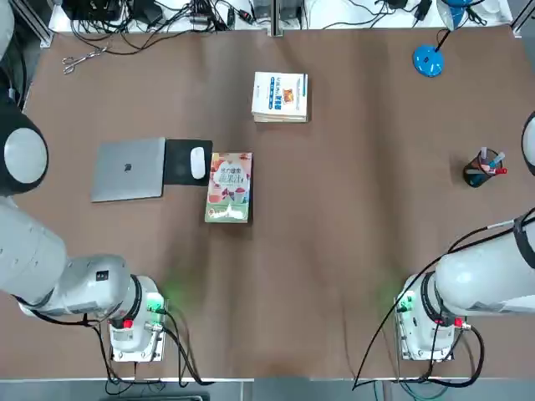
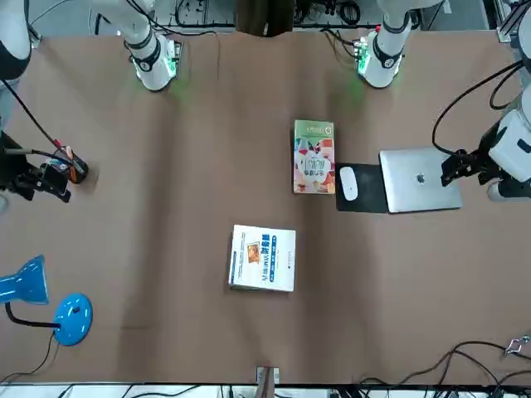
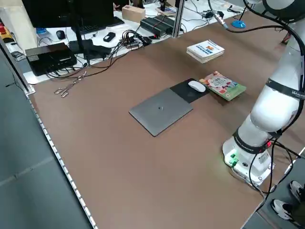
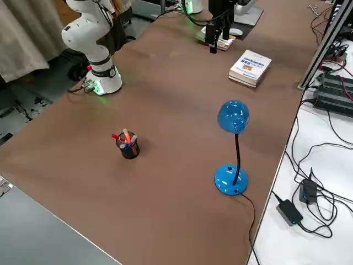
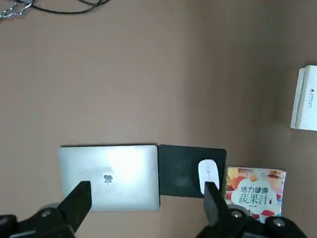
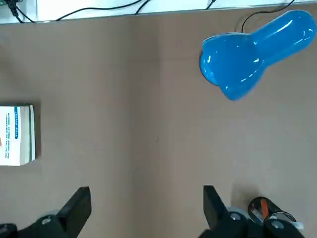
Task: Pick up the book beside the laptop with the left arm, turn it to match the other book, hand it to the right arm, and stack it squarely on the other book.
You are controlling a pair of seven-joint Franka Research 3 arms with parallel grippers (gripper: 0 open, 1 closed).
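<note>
Books, 2. The book, peach-orange cover with a green band at the end nearer the robot, lies flat on the worktop, just beside the black mouse pad and beyond it the laptop. The other book, white with blue text, lies flat farther from the robot, well apart from the first and turned crosswise to it.

Laptop, 1, closed. White mouse, 1, on the pad. Blue desk lamp, 1, near the far right corner. Pen cup, 1, toward the right edge. Scissors, 1, near the far left edge.

Arms, 2. Left tool hangs high above the laptop, fingers spread wide, holding nothing. Right tool hangs high at the right side near the pen cup, fingers spread wide, holding nothing.

Open room: bare worktop between the 2 books, across the whole middle, and along the near edge between the 2 arm bases.
</note>
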